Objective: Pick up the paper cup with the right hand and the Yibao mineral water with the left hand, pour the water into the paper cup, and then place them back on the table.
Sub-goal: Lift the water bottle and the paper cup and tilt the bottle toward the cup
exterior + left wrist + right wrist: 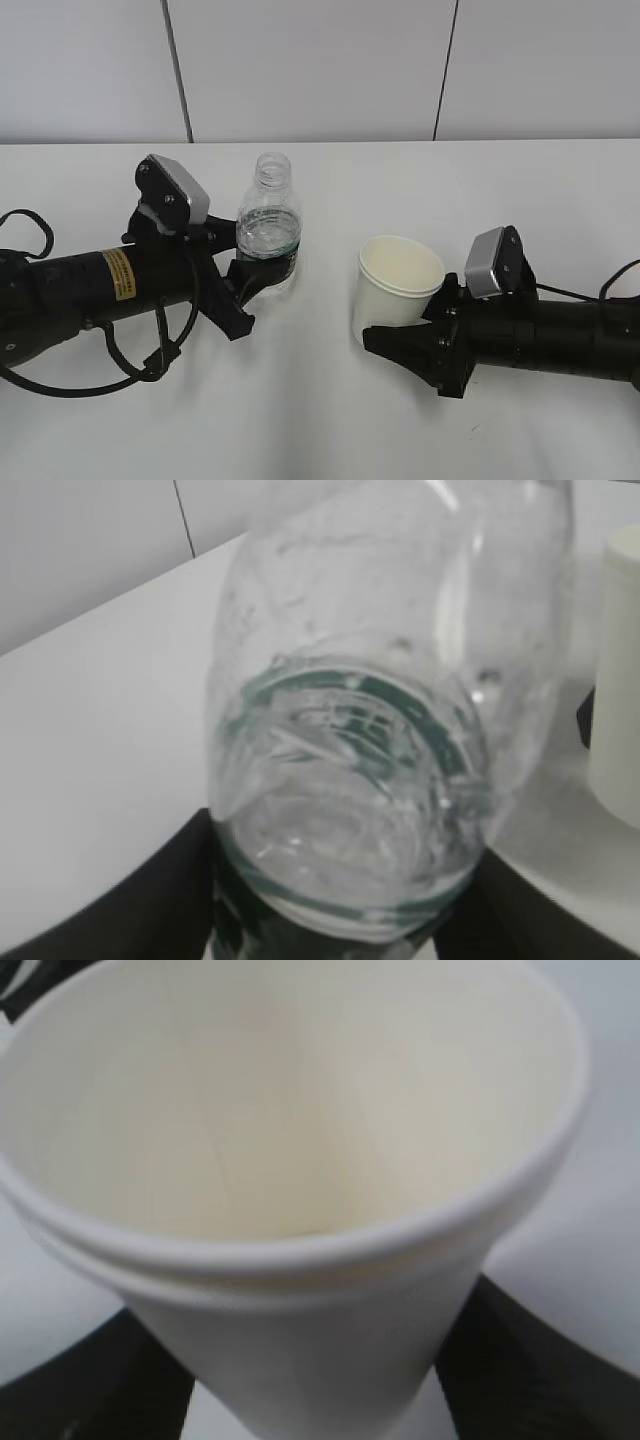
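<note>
Your left hand (262, 268) lies low and nearly level along the bench (330, 410), reaching in from the left edge with its yellow sticker (118, 274) facing up and its grey wrist block (178, 192) raised behind the jaws. Those jaws sit on either side of the lower body of the Yibao mineral water (268, 222), which is held upright and capless a little above the bench left of centre. In the left wrist view the dark fingers (150, 905) flank the bottle's base and look pressed against it — clamped, as far as you can see. Your right hand (400, 335) comes in from the right edge, also low and close to horizontal, wrist block (487, 263) tilted up. Its jaws straddle the bottom of the paper cup (396, 283), which stands upright just right of centre, mouth open upward, well apart from the bottle. In the right wrist view the black fingers (105, 1385) lie tight to both sides of the tapering cup — closed on it.
</note>
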Action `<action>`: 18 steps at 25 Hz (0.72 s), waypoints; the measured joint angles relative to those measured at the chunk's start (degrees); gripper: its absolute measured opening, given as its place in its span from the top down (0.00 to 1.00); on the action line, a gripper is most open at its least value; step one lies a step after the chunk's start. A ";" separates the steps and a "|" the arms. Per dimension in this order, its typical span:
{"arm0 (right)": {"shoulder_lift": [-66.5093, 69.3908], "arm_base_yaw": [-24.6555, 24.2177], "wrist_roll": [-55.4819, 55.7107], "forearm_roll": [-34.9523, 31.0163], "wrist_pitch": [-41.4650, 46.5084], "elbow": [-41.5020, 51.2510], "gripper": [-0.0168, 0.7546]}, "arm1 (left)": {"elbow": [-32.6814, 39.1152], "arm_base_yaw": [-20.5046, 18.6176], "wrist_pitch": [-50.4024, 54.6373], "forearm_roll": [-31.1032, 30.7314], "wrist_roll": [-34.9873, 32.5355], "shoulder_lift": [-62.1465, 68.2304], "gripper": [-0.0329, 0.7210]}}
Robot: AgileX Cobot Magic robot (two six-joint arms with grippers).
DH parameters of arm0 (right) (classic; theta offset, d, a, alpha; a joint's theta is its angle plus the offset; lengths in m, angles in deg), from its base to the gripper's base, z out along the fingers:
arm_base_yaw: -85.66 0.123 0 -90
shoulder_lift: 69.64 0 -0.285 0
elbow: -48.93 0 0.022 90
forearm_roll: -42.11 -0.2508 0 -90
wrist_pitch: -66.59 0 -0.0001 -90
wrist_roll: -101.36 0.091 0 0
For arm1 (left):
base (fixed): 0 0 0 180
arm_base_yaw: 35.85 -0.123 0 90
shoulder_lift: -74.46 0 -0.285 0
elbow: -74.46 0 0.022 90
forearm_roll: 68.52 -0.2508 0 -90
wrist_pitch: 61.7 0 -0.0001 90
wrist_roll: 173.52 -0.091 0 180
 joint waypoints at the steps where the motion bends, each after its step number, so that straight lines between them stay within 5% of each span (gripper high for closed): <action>1: 0.00 0.00 1.01 1.92 0.00 -0.92 0.29 | 0.00 0.00 -0.21 0.07 -1.19 0.00 0.44; 18: 0.00 5.00 4.29 7.56 5.86 -7.72 0.30 | -9.25 -0.05 5.01 -2.93 -14.84 0.00 0.45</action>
